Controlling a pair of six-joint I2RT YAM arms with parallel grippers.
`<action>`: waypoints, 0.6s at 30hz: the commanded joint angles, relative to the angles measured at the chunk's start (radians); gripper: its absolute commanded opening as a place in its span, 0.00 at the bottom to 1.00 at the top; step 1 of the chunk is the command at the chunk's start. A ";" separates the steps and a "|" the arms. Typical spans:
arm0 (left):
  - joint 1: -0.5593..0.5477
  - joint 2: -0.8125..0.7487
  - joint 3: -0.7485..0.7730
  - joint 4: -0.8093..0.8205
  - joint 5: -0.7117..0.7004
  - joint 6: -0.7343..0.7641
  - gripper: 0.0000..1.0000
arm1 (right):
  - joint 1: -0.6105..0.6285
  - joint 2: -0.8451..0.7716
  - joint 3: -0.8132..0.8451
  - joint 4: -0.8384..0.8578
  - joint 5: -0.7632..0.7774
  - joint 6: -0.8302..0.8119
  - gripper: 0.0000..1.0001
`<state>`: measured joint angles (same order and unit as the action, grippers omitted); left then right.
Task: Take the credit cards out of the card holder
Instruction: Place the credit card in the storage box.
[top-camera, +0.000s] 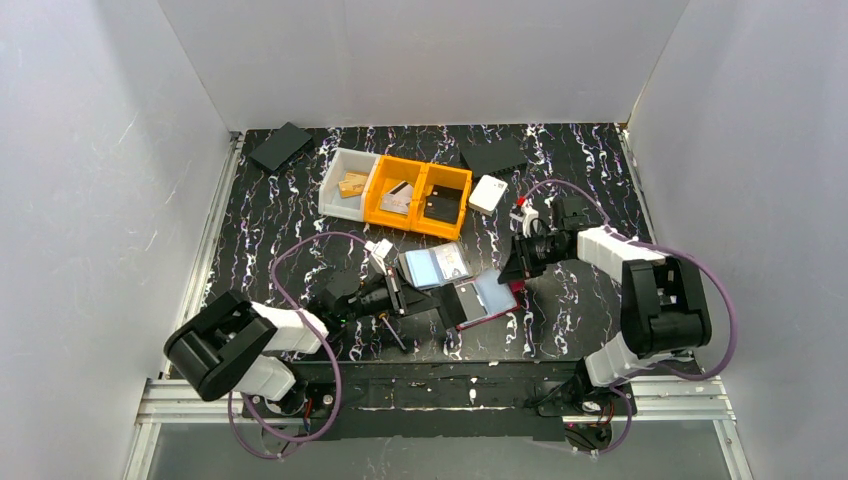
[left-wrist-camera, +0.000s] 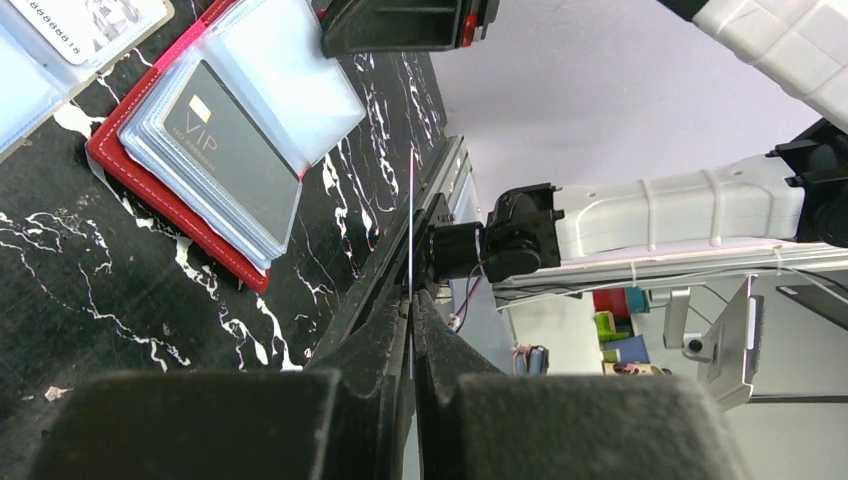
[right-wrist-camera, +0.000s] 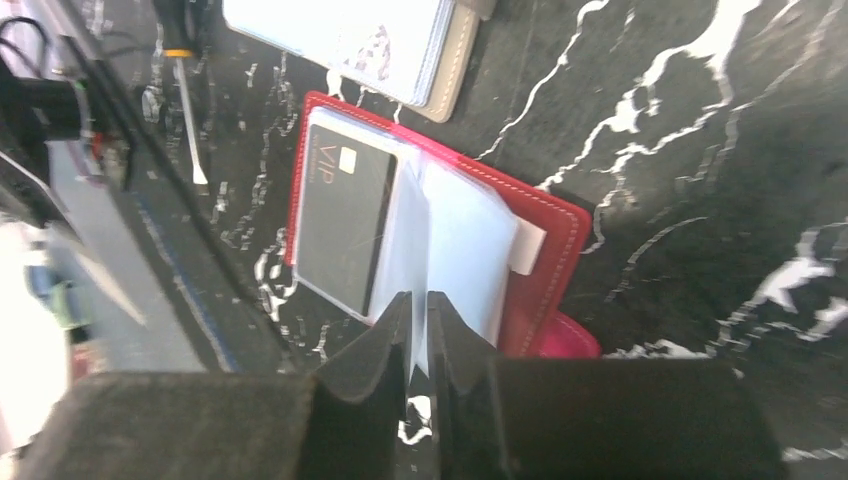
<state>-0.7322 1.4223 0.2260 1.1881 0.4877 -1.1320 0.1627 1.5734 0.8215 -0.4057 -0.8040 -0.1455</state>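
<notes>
A red card holder (top-camera: 492, 305) lies open near the table's front middle. A dark VIP card (right-wrist-camera: 345, 215) sits in its left clear sleeve and also shows in the left wrist view (left-wrist-camera: 235, 165). My right gripper (right-wrist-camera: 420, 300) is shut on one clear, light blue sleeve page (right-wrist-camera: 455, 250) of the red holder (right-wrist-camera: 555, 250) and holds it up. My left gripper (left-wrist-camera: 412, 300) is shut on a thin card (left-wrist-camera: 412, 230) seen edge-on, left of the holder; its colour is hidden. A second, beige holder (top-camera: 437, 265) with light blue pages lies open just behind.
A white bin (top-camera: 345, 185) and two orange bins (top-camera: 425, 197) with small items stand at the back. A white box (top-camera: 488, 193) and two black slabs (top-camera: 280, 145) (top-camera: 493, 155) lie near them. A screwdriver (top-camera: 392, 330) lies by the left gripper. White walls enclose three sides.
</notes>
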 joint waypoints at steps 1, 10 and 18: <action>0.005 -0.089 0.006 -0.135 0.030 0.072 0.00 | -0.006 -0.093 0.033 0.000 0.123 -0.045 0.26; -0.011 -0.152 0.041 -0.256 0.047 0.122 0.00 | -0.008 -0.186 0.050 -0.041 0.113 -0.134 0.48; -0.120 -0.214 0.137 -0.416 -0.031 0.356 0.00 | 0.020 -0.294 0.022 -0.246 -0.412 -0.437 0.92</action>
<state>-0.8066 1.2720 0.3050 0.8474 0.5026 -0.9371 0.1581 1.3132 0.8406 -0.5270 -0.9520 -0.4030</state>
